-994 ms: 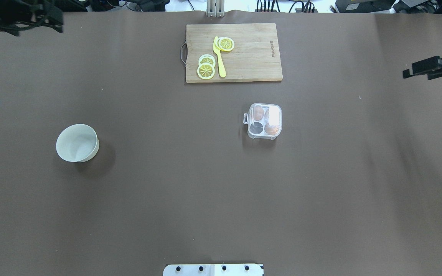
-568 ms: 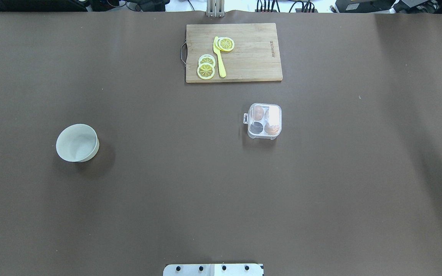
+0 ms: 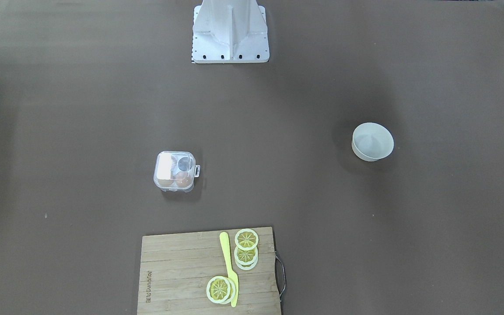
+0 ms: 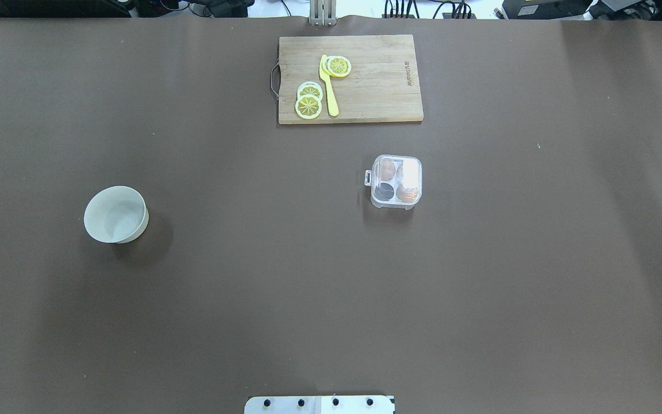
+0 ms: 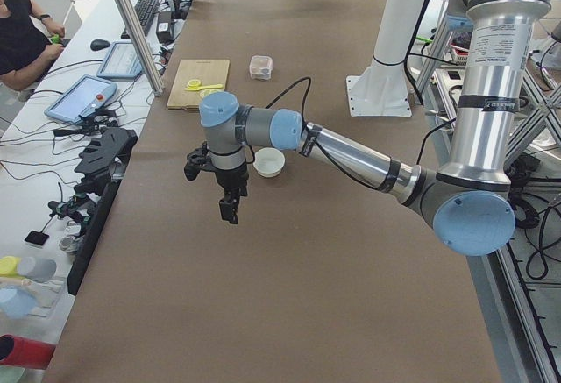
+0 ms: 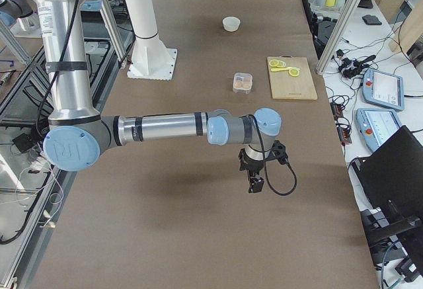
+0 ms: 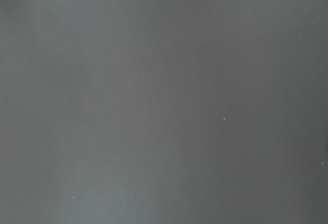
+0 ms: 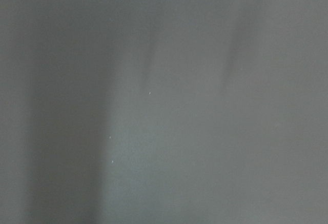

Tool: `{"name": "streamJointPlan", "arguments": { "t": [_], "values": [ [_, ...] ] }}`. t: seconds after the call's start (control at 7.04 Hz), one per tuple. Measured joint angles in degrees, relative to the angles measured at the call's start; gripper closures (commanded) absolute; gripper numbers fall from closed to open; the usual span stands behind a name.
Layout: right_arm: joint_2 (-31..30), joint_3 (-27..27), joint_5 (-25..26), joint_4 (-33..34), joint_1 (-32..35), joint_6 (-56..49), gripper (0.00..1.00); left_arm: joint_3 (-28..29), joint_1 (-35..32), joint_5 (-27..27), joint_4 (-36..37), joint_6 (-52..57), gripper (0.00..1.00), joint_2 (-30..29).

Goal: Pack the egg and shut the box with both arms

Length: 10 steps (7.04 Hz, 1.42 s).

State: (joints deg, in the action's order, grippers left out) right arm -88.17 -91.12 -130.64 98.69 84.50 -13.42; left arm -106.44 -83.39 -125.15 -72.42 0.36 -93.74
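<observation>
The closed box (image 4: pixel 396 181), holding the egg (image 4: pixel 387 169), sits well apart from both grippers. The left gripper (image 5: pixel 230 208) and right gripper (image 6: pixel 255 183) hang over opposite table (image 4: pixel 250 287) ends. I cannot tell whether either is open or closed.

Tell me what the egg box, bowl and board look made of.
Egg box: clear glossy plastic; eggs show through it. Bowl: matte white, plastic or ceramic, cannot tell. Board: pale wood, perhaps bamboo, visible grain, thin metal handle.
</observation>
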Motion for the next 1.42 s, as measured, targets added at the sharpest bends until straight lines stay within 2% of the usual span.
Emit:
{"name": "streamJointPlan", "arguments": {
  "t": [0.28,0.57,0.99,1.42],
  "values": [
    [-1.7,-0.2,-4.5,0.0,2.9,0.1,0.00,3.3,-3.6,-3.3,-2.6,1.2,0.01,2.5],
    [-1.5,-0.5,-5.4,0.5,4.8,0.2,0.00,8.1,-5.5,-7.7,-8.7,2.9,0.01,4.1],
    [-1.4,-0.9,-5.9,0.5,5.3,0.3,0.00,10.2,-5.9,-8.4,-14.9,3.1,0.01,4.8],
    [-1.6,-1.1,-5.9,0.2,5.3,0.3,0.00,10.9,-5.8,-7.3,-17.2,2.9,0.01,4.9]
  ]
}}
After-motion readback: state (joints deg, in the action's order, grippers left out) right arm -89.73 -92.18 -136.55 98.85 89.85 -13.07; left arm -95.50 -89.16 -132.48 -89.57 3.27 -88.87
